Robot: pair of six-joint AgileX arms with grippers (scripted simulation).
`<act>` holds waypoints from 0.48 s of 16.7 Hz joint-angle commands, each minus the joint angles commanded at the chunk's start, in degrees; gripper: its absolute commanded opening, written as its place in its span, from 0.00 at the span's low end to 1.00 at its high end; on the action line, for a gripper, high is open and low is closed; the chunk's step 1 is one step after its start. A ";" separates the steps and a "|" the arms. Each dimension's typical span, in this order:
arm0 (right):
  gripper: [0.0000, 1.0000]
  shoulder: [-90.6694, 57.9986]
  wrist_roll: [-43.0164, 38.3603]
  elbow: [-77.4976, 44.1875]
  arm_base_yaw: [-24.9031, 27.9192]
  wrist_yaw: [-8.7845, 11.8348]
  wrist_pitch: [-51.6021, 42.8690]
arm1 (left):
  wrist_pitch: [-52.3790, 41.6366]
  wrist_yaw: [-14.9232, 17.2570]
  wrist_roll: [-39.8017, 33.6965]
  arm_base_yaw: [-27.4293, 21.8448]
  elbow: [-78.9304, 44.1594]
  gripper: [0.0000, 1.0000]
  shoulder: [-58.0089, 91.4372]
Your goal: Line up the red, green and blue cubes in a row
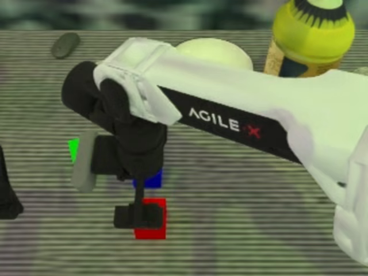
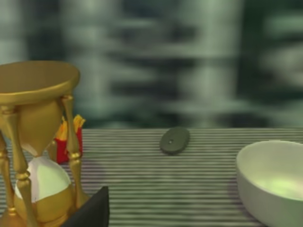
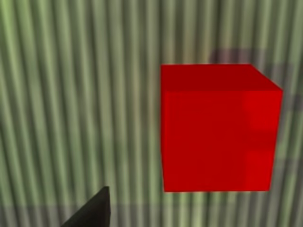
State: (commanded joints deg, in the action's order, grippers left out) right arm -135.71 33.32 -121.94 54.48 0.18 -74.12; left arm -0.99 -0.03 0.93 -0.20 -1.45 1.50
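Observation:
The red cube (image 1: 154,221) lies on the striped table near the front, and it fills much of the right wrist view (image 3: 218,127). Just behind it, the blue cube (image 1: 153,180) is partly hidden under my right arm. Only a corner of the green cube (image 1: 73,149) shows, farther left. My right gripper (image 1: 112,192) hangs open above the table, over the red and blue cubes. One dark fingertip (image 3: 92,213) shows apart from the red cube, holding nothing. My left gripper (image 1: 7,198) stays parked at the left edge, open, with one fingertip (image 2: 92,213) in sight.
A white bowl (image 1: 215,50) (image 2: 272,182) stands at the back, with a yellow bottle (image 1: 310,34) to its right. A dark flat disc (image 1: 65,45) (image 2: 174,140) lies at the back left. A gold hourglass (image 2: 33,151) and a red fries box (image 2: 68,144) stand close to the left gripper.

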 joint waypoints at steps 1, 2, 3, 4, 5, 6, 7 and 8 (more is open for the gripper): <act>1.00 1.77 -0.37 1.43 -0.77 0.16 1.18 | -0.98 -0.01 0.93 -0.21 -1.48 1.00 1.53; 1.00 4.14 -0.90 3.32 -1.82 0.35 2.73 | -2.36 -0.01 2.24 -0.53 -3.60 1.00 3.76; 1.00 7.10 -1.58 5.68 -3.14 0.58 4.62 | -3.92 0.01 3.73 -0.90 -6.01 1.00 6.38; 1.00 10.66 -2.43 8.54 -4.72 0.84 6.85 | -5.73 0.03 5.45 -1.33 -8.79 1.00 9.51; 1.00 14.81 -3.45 11.90 -6.57 1.13 9.39 | -7.75 0.07 7.37 -1.82 -11.88 1.00 13.15; 1.00 19.54 -4.62 15.74 -8.64 1.43 12.19 | -10.15 0.11 9.63 -2.40 -15.49 1.00 17.64; 1.00 24.92 -5.95 20.10 -10.95 1.74 15.25 | -12.57 0.14 11.91 -2.98 -19.11 1.00 22.37; 1.00 30.83 -7.42 24.95 -13.44 2.05 18.50 | -15.16 0.17 14.32 -3.59 -22.90 1.00 27.52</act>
State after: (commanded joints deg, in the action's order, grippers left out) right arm -104.88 25.90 -96.99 41.04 2.23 -55.63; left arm -16.15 0.14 15.25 -3.78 -24.35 29.02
